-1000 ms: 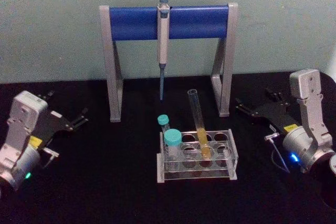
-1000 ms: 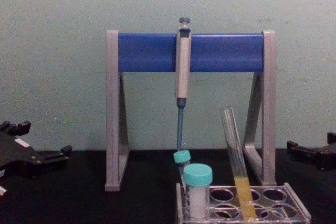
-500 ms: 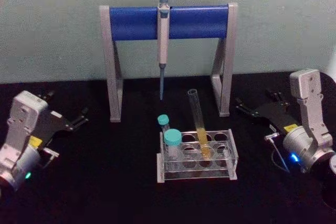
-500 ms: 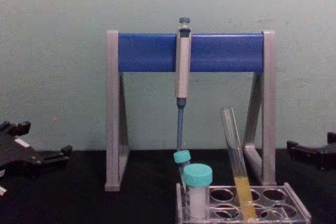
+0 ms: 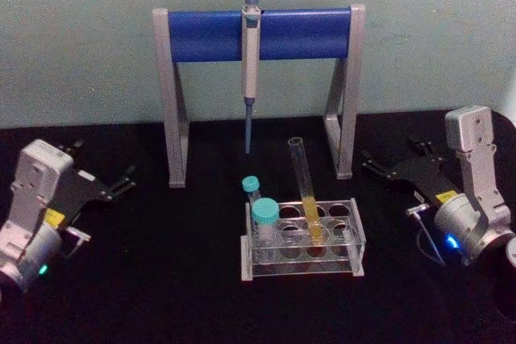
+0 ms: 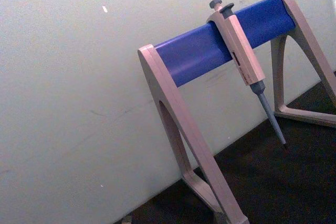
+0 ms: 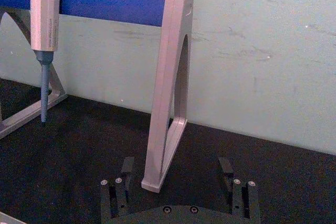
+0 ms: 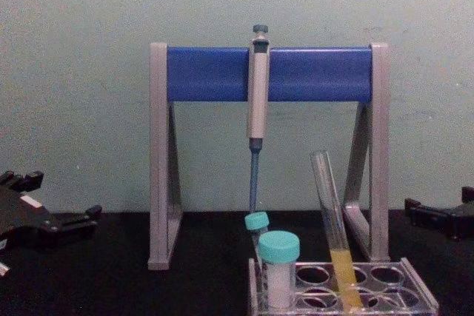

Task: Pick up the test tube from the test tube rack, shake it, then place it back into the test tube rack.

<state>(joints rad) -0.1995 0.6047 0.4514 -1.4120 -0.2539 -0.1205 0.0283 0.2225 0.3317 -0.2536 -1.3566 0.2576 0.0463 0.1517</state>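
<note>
a pale green wall (image 5: 81, 38) backs a black table (image 5: 161, 279), and the biggest thing on it is the grey-and-blue pipette stand (image 5: 258, 34) with a pipette (image 5: 251, 46) hanging from its bar. in front of the stand sits the test tube rack (image 5: 302, 239), low and clear, with rows of round holes. to either side the arms rest low and well apart from the rack: the left gripper (image 5: 121, 183) near the table's left edge with its fingers spread and holding nothing, the right gripper (image 7: 178, 182) near the right edge, its jaws parted wide and empty, pointing toward the stand's right leg. in the rack's left holes stand a teal-capped white tube (image 5: 264, 227) and, just behind it, a small teal-capped vial (image 5: 251, 189). the test tube (image 5: 305, 191) stands in a middle hole, tilted so its open mouth leans to the robot's left, with yellow-orange liquid in its lower part and its upper part bare and clear above the rack. it looks light, stiff, smooth and breakable, so a gentle, centred pinch seems wise, since too hard a squeeze could crack the glass and too light a one could let it slip. the bare stretch above the liquid and below the rim looks the best place to hold. with no cap on it, shaking likely has to stay small and near upright to keep the liquid in.
</note>
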